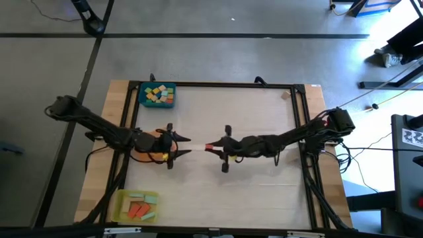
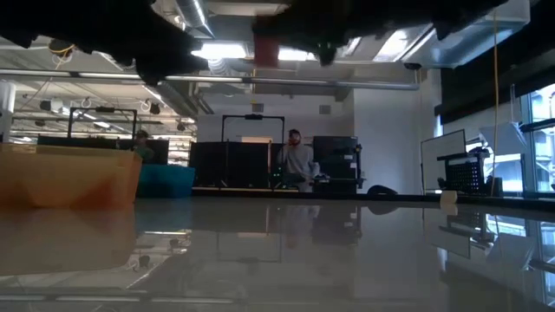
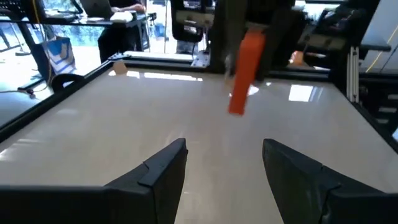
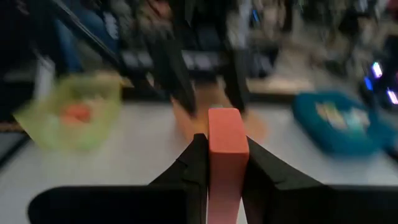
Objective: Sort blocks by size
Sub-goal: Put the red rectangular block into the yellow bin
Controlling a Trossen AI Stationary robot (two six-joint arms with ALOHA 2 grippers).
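1. In the right wrist view, the right gripper point(image 4: 225, 163) has its two dark fingers point(image 4: 193, 165) clamped on a long red-orange block point(image 4: 224, 155), which stands on end between them.
2. From above, that gripper reaches toward the table's point(image 1: 231, 185) middle, holding the block just clear of the left gripper point(image 1: 185, 147), whose fingers stand apart and hold nothing, over the orange tray point(image 1: 149, 153).
3. The left wrist view shows the block hanging tilted above the bare tabletop, past the spread fingers.
4. A yellow tray point(image 1: 125, 205) at the near left corner holds green and orange blocks point(image 1: 139, 210).
5. A blue tray point(image 1: 157, 94) at the far left corner holds small yellow, orange and teal blocks point(image 1: 157, 94).
6. Beyond the table, a person point(image 2: 297, 163) stands in the room.
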